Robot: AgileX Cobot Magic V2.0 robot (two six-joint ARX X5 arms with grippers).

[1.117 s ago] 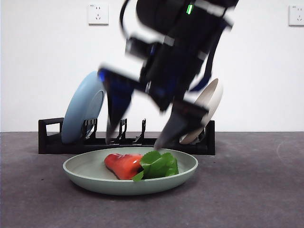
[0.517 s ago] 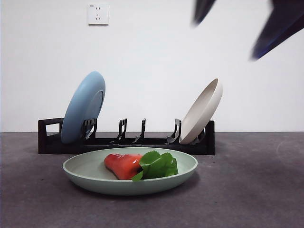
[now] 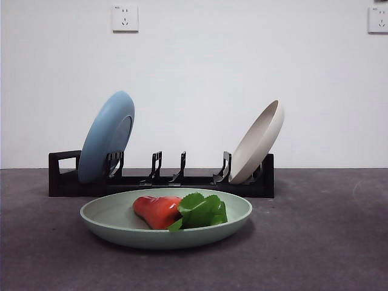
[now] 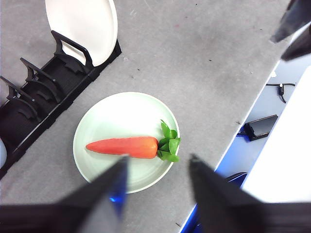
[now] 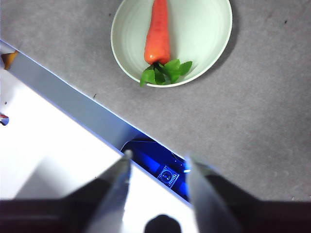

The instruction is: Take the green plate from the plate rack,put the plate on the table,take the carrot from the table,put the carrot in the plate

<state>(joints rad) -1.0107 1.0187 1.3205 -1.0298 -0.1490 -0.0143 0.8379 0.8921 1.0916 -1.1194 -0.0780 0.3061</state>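
The green plate (image 3: pixel 121 225) lies flat on the dark grey table (image 3: pixel 327 242) in front of the black plate rack (image 3: pixel 163 182). The carrot (image 3: pixel 159 210) lies inside it, leaves toward the right in the front view. The plate (image 4: pixel 121 116) and carrot (image 4: pixel 124 146) show in the left wrist view, and the plate (image 5: pixel 204 29) and carrot (image 5: pixel 158 34) in the right wrist view. My left gripper (image 4: pixel 156 167) is open and empty, high above the plate. My right gripper (image 5: pixel 158 162) is open and empty, high over the table's edge. Neither arm shows in the front view.
A light blue plate (image 3: pixel 108 136) stands in the rack's left end and a beige plate (image 3: pixel 257 142) leans at its right end. The rack (image 4: pixel 43 97) and beige plate (image 4: pixel 82 24) also show in the left wrist view. The table's edge (image 5: pixel 63 92) runs near the plate.
The arm that was low over the plate a second ago has risen up and to the right, out of the front view. The carrot and plate have not moved.
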